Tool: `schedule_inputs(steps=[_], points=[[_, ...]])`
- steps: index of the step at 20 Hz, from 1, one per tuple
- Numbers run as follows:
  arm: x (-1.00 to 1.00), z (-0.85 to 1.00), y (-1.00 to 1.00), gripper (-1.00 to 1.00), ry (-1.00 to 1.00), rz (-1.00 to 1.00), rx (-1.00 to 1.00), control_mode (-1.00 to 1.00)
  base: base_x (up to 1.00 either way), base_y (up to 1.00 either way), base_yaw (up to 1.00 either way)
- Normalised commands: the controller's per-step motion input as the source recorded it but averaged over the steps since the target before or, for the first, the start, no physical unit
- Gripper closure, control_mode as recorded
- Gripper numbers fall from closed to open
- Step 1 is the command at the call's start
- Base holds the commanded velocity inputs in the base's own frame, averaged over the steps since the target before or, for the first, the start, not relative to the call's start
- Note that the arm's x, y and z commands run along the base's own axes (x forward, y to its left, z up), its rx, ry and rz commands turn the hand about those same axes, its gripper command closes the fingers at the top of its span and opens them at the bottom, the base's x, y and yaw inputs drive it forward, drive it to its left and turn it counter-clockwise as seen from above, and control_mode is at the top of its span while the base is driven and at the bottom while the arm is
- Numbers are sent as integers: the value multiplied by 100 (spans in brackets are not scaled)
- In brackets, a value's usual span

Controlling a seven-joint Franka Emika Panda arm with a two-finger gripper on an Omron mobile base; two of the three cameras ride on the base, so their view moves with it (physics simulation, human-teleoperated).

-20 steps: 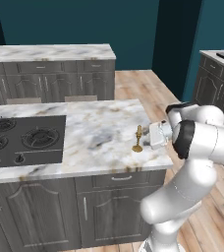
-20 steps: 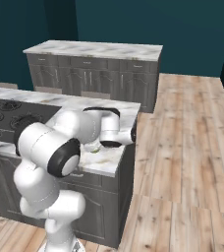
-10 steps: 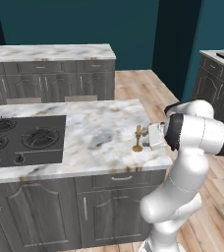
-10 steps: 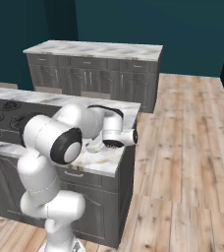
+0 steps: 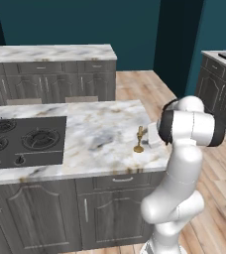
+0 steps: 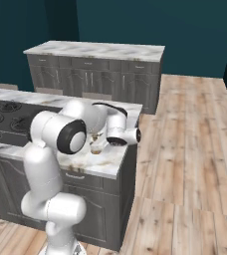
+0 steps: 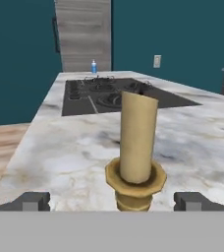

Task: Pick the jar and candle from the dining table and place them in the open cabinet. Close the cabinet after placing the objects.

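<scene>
The candle (image 5: 140, 139), a pale-yellow taper in a small brass holder, stands upright near the right end of the dining table (image 5: 100, 134), close to its front edge. My gripper (image 5: 151, 142) is level with it, just to its right, and open. In the hand view the candle (image 7: 136, 147) rises close in front, with the gripper (image 7: 114, 202) spread wide and one fingertip (image 7: 33, 201) on either side of the holder, apart from it. The right base view shows the candle (image 6: 95, 148) partly behind my arm. The jar is out of view.
A black gas cooktop (image 5: 23, 141) is set into the left half of the table. A small blue bottle (image 7: 94, 66) stands at its far end, before a tall grey wood-grain panel (image 7: 83, 34). A marble counter (image 5: 50, 52) runs along the back wall; wood floor lies right.
The arm's elbow has swung upward and its upper links have turned. The hand stays beside the candle, which has not moved.
</scene>
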Motion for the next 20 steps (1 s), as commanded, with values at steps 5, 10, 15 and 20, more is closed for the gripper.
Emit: schedule_inputs(steps=[5,10,15,20], points=[[43,-21,1,-100,0,0,1,-100,0,0,0],[34,-26,5,-100,1,0,2,-100,0,0,0],[10,-12,7,100,0,0,0,-100,0,0,0],[0,0,0,100,-5,0,0,-100,0,0,0]])
